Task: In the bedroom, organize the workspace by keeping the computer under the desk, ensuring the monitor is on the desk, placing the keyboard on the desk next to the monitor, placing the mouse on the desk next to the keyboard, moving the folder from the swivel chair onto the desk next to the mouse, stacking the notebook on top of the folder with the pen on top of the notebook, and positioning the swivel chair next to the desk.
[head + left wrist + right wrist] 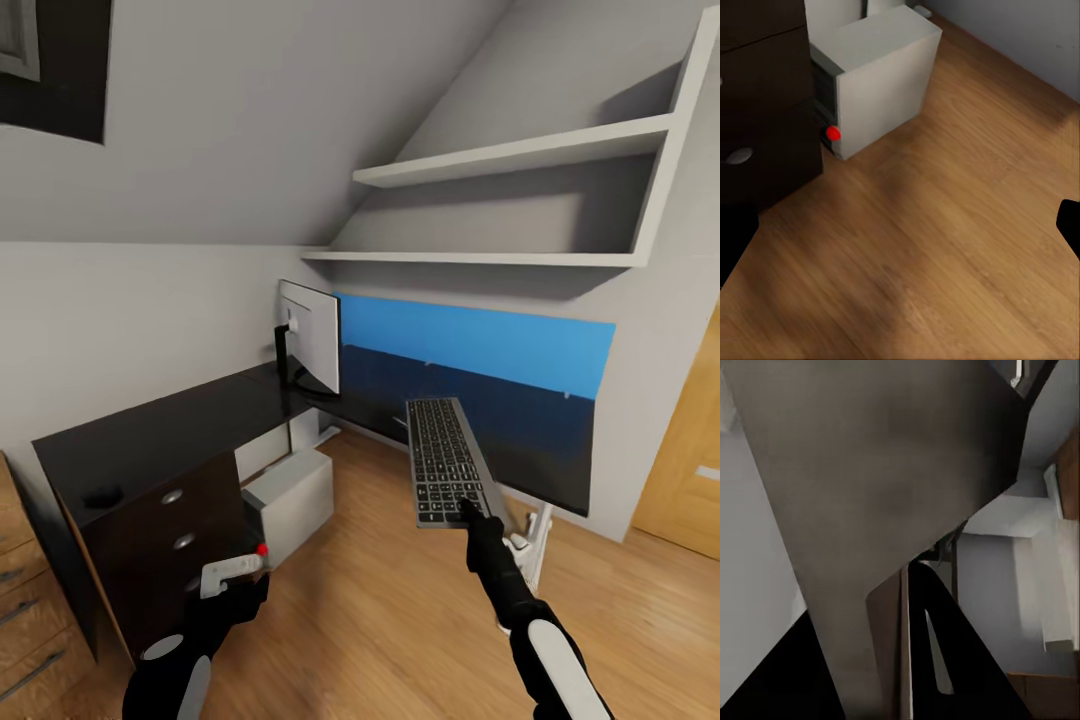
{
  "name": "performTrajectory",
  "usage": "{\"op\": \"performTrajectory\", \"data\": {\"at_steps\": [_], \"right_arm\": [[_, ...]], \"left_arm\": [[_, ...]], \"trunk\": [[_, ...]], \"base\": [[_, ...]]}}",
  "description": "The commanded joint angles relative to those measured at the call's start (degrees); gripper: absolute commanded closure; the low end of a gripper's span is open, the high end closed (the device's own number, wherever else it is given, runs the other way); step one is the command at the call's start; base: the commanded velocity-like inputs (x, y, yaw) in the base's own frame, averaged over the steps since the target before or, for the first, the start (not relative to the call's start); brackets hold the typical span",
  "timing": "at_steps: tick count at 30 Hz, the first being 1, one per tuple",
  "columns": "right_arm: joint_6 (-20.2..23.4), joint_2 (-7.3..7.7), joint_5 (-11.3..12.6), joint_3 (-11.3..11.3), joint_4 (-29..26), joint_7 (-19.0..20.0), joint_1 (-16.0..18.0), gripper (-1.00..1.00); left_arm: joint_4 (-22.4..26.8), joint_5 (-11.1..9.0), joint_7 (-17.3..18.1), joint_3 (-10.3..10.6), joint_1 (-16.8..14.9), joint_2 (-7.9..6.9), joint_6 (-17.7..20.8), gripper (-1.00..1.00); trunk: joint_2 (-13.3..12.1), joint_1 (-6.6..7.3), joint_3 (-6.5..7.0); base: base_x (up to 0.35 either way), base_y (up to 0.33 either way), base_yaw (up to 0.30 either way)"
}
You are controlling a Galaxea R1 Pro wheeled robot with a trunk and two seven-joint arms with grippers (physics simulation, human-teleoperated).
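The right jaws (468, 508) pinch the near short edge of the keyboard (447, 459), its long axis pointing toward the counter (150, 440).

One monitor (310, 335), one keyboard (448, 460), one computer (290, 500), two wall shelves (500, 158), perhaps one mouse (103, 494).

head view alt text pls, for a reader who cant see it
The right gripper holds a keyboard by its near end above the black desk. A monitor stands in the desk's corner, with a grey computer on the floor underneath.
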State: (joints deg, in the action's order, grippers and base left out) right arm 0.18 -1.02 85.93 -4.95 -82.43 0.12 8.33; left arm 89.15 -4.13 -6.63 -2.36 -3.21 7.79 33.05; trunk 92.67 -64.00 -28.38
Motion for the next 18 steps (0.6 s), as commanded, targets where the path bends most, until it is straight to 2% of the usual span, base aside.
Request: {"op": "performTrajectory", "data": {"at_steps": [1, 10, 14, 18], "right_arm": [[0.0, -0.05, 0.6, 0.0, 0.0, -0.4, 0.0, 1.0], [0.1, -0.12, 0.6, -1.1, 0.1, -1.5, 0.0, 1.0], [0.1, -0.12, 0.6, -2.6, 0.1, -1.6, 0.0, 1.0], [0.0, -0.12, 0.6, -5.3, 0.2, -1.6, 0.1, 1.0]], "left_arm": [[0.1, -0.4, -0.3, 0.0, 0.0, 0.03, 0.3, -1.0], [0.1, -0.4, -0.4, 0.0, 0.0, 0.03, 0.3, -1.0], [0.1, -0.4, -0.3, 0.0, 0.0, 0.03, 0.3, -1.0], [0.1, -0.4, -0.4, 0.0, 0.0, 0.03, 0.3, -1.0]], "trunk": [[0.0, 0.0, 0.0], [0.0, 0.0, 0.56], [0.0, 0.0, 0.81], [0.0, 0.0, 1.06]], "base": [[0.0, 0.0, 0.187], [0.0, 0.0, 0.192], [0.0, 0.0, 0.194], [0.0, 0.0, 0.195]]}}
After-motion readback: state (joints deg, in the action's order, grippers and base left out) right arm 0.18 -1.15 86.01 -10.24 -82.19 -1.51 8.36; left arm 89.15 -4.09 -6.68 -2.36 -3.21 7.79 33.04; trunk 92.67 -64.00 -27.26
